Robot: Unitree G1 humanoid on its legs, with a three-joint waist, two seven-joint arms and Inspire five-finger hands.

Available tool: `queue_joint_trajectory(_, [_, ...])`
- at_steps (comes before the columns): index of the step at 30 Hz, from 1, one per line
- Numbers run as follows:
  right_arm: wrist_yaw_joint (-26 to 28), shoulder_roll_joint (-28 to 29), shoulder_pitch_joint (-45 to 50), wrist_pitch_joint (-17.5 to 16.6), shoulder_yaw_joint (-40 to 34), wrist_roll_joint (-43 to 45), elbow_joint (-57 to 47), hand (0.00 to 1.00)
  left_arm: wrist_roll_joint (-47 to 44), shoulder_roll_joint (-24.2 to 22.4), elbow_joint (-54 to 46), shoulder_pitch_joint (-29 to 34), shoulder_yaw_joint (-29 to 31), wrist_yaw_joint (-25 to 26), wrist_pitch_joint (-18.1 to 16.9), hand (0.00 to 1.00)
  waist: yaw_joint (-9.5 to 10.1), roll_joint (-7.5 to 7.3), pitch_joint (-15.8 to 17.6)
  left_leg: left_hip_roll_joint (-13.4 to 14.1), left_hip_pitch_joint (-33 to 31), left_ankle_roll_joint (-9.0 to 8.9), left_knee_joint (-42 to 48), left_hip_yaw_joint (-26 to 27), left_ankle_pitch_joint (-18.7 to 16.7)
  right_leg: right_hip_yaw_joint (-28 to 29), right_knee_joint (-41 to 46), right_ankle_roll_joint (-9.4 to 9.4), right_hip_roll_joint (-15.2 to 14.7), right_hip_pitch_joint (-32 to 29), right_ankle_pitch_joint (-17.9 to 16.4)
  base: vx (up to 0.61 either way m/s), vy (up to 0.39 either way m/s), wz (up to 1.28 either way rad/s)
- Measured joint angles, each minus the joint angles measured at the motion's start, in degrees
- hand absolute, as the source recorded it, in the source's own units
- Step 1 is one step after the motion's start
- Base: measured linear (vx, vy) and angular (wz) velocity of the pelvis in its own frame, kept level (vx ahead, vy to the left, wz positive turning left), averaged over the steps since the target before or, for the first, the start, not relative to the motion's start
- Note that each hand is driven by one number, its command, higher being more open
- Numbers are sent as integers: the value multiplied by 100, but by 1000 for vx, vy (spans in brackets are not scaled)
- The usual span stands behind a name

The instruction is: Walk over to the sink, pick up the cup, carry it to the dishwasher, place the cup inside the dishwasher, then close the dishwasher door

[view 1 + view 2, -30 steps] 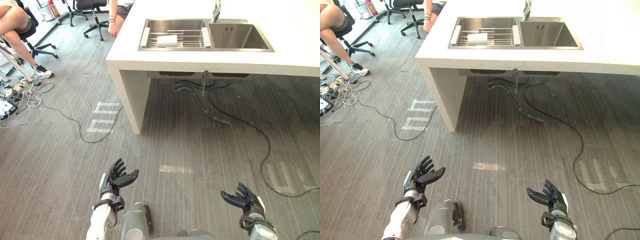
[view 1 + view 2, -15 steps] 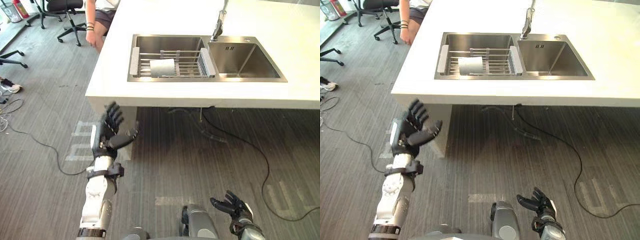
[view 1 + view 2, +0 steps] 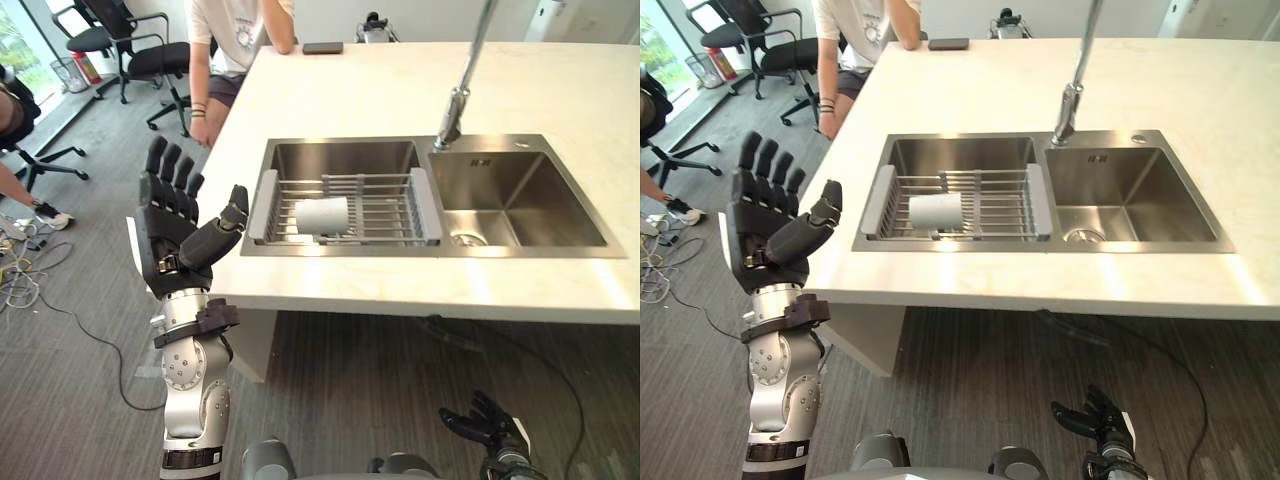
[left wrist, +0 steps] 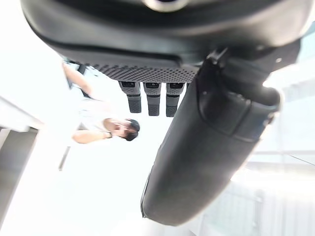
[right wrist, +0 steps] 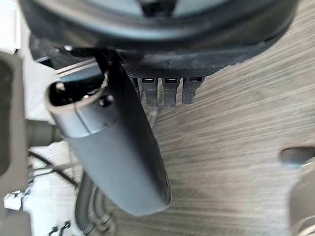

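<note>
At 1 o'clock the faucet (image 3: 462,95) runs off the top edge, its spout cut off. At 11 o'clock a person (image 3: 235,40) beside the counter (image 3: 400,290) is cut at the shoulders. A dark flat object (image 3: 322,47) at 12 o'clock is too small to tell. At 5 o'clock the right hand (image 3: 493,428) has its arm cut by the bottom edge.

no legible text, number or sign is recorded. a dark mark on the sink (image 3: 520,190) wall and a shirt (image 3: 235,25) print cannot be read.
</note>
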Motion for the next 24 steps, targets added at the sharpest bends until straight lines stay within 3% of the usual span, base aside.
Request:
queue_joint_trajectory(1, [1, 115, -79, 40, 27, -1, 145, 90, 167, 248, 120, -5, -59, -52, 34, 90, -16, -135, -51, -234, 201, -107, -314, -104, -99, 174, 115, 116, -176, -59, -130, 146, 152, 12])
queue_joint_trajectory(2, [7, 140, -70, 36, 32, -2, 139, 90, 205, 295, 128, -3, -79, -60, 51, 90, -16, -169, -57, -272, 209, -99, -348, -104, -94, 215, 106, 133, -202, -61, -141, 145, 150, 16])
queue_joint_trajectory(4, [81, 343, -110, 36, 46, -8, 143, 90, 378, 655, 265, 10, -203, -116, 182, 90, 13, -384, -60, -407, 282, -76, -447, -47, -104, 387, -29, 205, -299, -2, -158, 111, 100, 1])
queue_joint_trajectory(10, [139, 299, -137, 33, 43, -206, 214, 90, 1040, 1354, 370, 1, -741, -534, 326, 90, -31, -461, -162, -440, 668, -108, -861, 271, -60, 712, -144, 276, -288, 40, -98, 21, 8, -27])
queue_joint_trajectory(11, [263, 120, -242, 85, -13, -356, 774, 90, 1798, 2047, 1667, -429, -1011, -1026, 632, 90, -175, -358, -341, -879, 1209, 64, -2729, -161, 1019, 1011, -880, 383, -343, -124, 612, 1, -4, -7])
queue_joint_trajectory(17, [255, 121, -247, 85, -13, -356, 773, 90, 1796, 1958, 1667, -429, -1016, -1022, 633, 90, -186, -362, -341, -878, 1210, 65, -2729, -161, 1019, 1011, -881, 383, -344, -124, 613, 0, 0, 0])
queue_joint_trajectory(24, [127, 195, -258, 90, -15, -345, 620, 90, 1781, 1094, 1739, -422, -1440, -966, 788, 90, -309, -371, -346, -877, 1304, 65, -2778, -167, 1044, 992, -897, 383, -342, -33, 613, 0, 0, 0])
